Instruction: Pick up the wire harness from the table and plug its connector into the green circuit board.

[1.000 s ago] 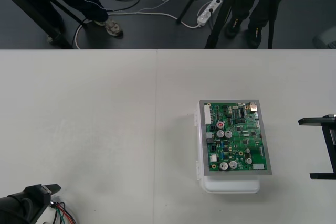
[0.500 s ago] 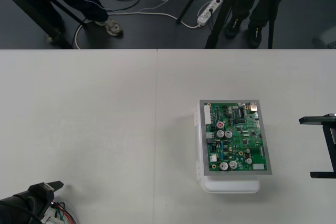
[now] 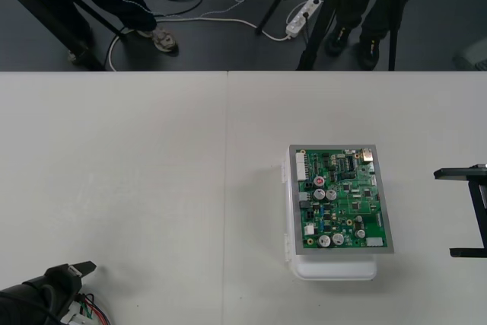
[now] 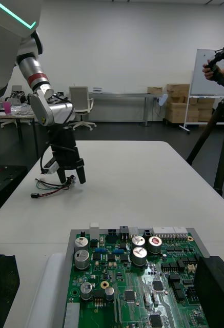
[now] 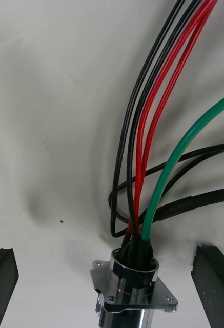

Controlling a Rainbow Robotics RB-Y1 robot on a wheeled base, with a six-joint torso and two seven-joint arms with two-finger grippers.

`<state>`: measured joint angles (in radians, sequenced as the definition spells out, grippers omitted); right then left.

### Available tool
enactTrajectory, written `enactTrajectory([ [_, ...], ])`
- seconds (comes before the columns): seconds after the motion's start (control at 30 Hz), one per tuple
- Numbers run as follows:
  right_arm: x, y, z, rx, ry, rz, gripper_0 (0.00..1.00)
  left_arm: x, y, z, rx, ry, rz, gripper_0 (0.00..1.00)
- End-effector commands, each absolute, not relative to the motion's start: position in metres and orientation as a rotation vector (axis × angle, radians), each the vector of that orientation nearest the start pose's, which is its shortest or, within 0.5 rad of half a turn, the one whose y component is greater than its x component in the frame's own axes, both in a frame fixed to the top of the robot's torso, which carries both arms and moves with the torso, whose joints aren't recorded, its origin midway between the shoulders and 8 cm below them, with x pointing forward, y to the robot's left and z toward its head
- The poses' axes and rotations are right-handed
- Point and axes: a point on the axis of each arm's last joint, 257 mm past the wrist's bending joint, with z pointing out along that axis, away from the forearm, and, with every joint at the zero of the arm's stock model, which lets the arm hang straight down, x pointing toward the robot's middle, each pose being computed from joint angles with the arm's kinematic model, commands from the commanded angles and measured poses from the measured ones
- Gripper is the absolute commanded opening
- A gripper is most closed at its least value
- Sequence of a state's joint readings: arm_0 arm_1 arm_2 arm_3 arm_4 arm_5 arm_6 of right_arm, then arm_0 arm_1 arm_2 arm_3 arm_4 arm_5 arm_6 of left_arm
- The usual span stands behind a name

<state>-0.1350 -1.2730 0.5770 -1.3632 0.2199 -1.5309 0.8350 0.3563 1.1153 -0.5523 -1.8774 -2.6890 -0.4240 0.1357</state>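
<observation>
Evidently, the left pincer [image 4: 72,177] hung open at the near-left corner of the tabletop [image 3: 152,173], its fingers spread either side of the wire harness [image 4: 51,186]. The metal socket [image 5: 134,287] stood between them, untouched. The right pincer [image 3: 444,215], fingers apart, hung beside the green circuit board [image 3: 340,199].

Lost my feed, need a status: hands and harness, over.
Left hand open over wire harness, socket between its fingers, table's near-left corner. Right hand open, parked right of green circuit board. Harness unplugged.

No legible text, labels, numbers; circuit board [image 3: 340,199] markings unreadable.
</observation>
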Motion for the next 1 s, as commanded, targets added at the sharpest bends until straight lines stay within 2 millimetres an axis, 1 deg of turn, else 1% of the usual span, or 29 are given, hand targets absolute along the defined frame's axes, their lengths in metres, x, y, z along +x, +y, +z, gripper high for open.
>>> enactTrajectory([
  [0.03,0.292,-0.254,-0.134,-1.358,0.957,0.871,1.00,0.277,0.322,-0.431,-3.175,-1.434,-0.789,1.00],
  [0.47,0.293,-0.255,-0.133,-1.352,0.960,0.868,1.00,0.278,0.327,-0.432,-3.171,-1.400,-0.800,1.00],
  [0.5,0.294,-0.255,-0.133,-1.351,0.959,0.866,1.00,0.279,0.330,-0.433,-3.166,-1.397,-0.803,0.98],
  [0.53,0.294,-0.256,-0.133,-1.352,0.962,0.866,1.00,0.279,0.330,-0.433,-3.165,-1.396,-0.805,0.93],
  [0.6,0.293,-0.255,-0.133,-1.351,0.959,0.868,1.00,0.280,0.331,-0.434,-3.164,-1.389,-0.806,0.67],
  [0.63,0.294,-0.256,-0.133,-1.352,0.962,0.866,1.00,0.280,0.332,-0.434,-3.163,-1.385,-0.809,0.38],
  [0.67,0.293,-0.256,-0.133,-1.352,0.960,0.867,1.00,0.280,0.333,-0.434,-3.164,-1.381,-0.809,0.14],
  [0.7,0.293,-0.256,-0.133,-1.352,0.960,0.867,1.00,0.280,0.333,-0.434,-3.163,-1.377,-0.810,0.01],
  [1.0,0.294,-0.255,-0.132,-1.348,0.958,0.866,1.00,0.281,0.333,-0.434,-3.165,-1.370,-0.812,0.00],
])
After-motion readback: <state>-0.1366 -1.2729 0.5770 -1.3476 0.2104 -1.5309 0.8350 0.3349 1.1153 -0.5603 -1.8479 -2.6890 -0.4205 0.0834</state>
